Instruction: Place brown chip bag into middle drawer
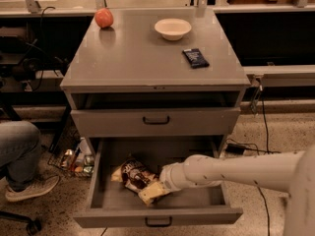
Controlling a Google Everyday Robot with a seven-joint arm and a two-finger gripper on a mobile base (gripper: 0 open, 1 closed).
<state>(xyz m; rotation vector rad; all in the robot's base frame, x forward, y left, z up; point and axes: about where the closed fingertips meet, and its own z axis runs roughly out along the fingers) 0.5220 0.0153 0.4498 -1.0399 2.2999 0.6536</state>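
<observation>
1. The brown chip bag [132, 173] lies on the floor of the open middle drawer [197, 214]. It sits left of centre and slanted, with its dark printed end toward the back left and its pale tan end toward the front.
2. It looks to me like a light, crinkly foil bag, soft, puffed with air and a little slick. I'd judge a hard squeeze would crush what is inside. The flat crimped end is a better place to take hold than the puffed middle.
3. The end effector [165, 182] is down inside the drawer against the bag's tan end, on a white arm reaching in from the right. The wrist and bag hide it, so I cannot tell whether it is clamped on the bag or apart.
4. The bag appears to rest on the tray, so the placing looks nearly done. What remains, I'd guess, is coming out cleanly.
5. The drawer's front wall is just beside the tan end, and the arm crosses over the right wall. The closed upper drawer front [156, 122] stands above the back of the tray. The right half of the tray is bare, so the open way out is upward and toward the front right.
6. On the counter [142, 63], well apart from all this, sit an apple [104, 18], a bowl [173, 28] and a dark blue packet [196, 58].
</observation>
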